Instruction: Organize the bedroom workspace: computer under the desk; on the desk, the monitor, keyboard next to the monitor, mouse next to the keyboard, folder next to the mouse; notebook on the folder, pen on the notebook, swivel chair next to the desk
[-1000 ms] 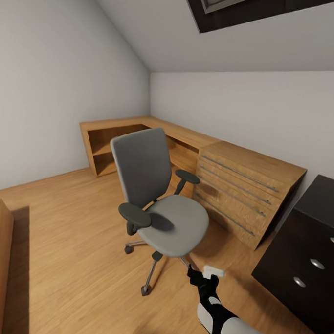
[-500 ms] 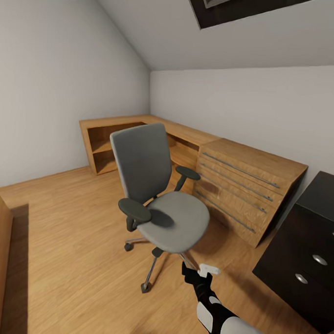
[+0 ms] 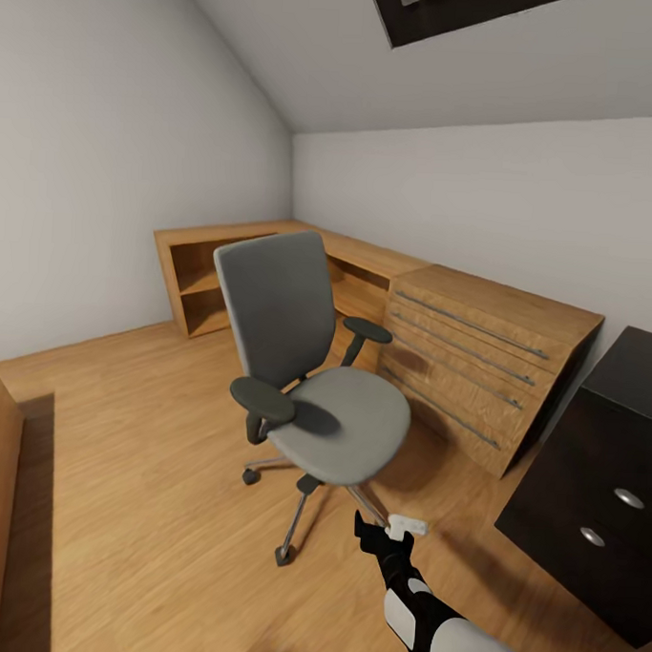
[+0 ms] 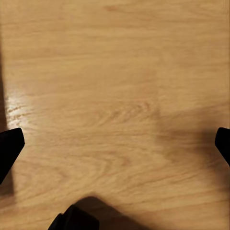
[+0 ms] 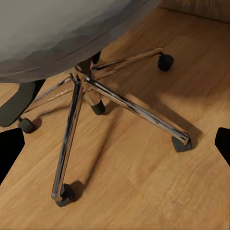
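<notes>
— What's in the room?
— Wooden floor [image 3: 118, 468], white walls [image 3: 105, 161]; a wooden corner shelf unit [image 3: 214, 277] at eleven o'clock, its open compartments apparently bare, though they're shadowed. A wooden drawer chest [image 3: 477, 363] at two, a black cabinet [image 3: 594, 493] at four.
— The swivel chair [image 3: 304, 382]?
— Centre, seat bare, well apart from any desk.
— Grippers?
— Right gripper [image 3: 382, 534] at five o'clock near the chair's chrome base [image 5: 96, 96], fingers spread, grasping nothing. Left gripper [image 4: 115, 143] also released, over bare floor.
</notes>
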Tool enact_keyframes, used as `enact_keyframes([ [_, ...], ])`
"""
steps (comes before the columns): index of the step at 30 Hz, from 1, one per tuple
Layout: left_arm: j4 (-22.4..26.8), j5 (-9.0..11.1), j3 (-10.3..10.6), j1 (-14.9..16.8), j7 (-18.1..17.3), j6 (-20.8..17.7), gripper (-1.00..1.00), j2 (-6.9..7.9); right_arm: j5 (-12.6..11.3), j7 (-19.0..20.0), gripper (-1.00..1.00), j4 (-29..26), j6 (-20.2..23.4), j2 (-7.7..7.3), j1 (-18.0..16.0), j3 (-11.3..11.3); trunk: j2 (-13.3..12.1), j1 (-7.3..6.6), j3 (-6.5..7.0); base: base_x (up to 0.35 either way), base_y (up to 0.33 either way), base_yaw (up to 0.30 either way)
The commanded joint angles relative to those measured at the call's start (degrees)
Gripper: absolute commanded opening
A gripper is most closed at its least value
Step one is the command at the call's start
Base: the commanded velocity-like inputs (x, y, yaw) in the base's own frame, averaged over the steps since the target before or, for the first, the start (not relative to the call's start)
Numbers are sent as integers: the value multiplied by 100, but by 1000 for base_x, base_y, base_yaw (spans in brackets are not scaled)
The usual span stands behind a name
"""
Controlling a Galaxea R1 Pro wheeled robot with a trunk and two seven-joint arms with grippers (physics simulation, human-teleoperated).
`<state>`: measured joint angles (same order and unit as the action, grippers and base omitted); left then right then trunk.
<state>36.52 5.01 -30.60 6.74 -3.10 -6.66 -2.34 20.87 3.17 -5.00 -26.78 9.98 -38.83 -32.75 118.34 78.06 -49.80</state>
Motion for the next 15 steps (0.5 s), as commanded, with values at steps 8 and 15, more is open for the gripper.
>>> enact_keyframes([
  [8,9,49,-5,3,-17,-48,100,-12,167,13,100,14,-524,2,-2,-15,325,175,-149,0,0,0],
  [15,392,22,539,3,45,-84,100,-3,967,-248,100,16,-659,2,-4,13,605,329,-275,0,0,0],
])
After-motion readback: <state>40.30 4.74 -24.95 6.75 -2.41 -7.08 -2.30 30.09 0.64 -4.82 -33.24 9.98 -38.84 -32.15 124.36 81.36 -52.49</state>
